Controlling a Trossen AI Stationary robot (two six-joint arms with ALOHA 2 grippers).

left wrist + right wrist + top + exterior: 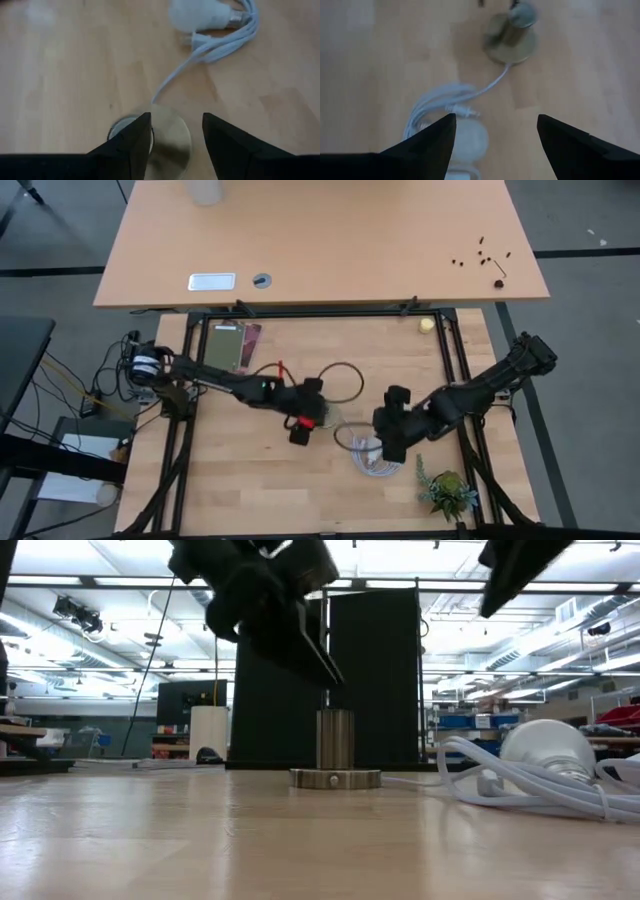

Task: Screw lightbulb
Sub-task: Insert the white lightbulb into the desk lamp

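While the small frosted-white lightbulb (468, 141) is lying among coiled white cable (432, 107) toward the surface's (250, 490) near edge, both fingers are gaping empty — left gripper (175, 132) above the brass socket (167, 145), right gripper (496, 135) hovering above the bulb.

The table (150, 840) was pale wood with a visible grain and a smooth, matt finish. The socket (335, 745) was brushed metal with a dull satin sheen, its round flat base (512, 47) showing a brassy gloss. The lightbulb (550, 745) had a frosted white, matt shell and a silvery metal screw base. The cable (220, 42) was smooth white plastic with a slight shine. The fingers (430, 145) of both grippers looked like dark matt plastic.
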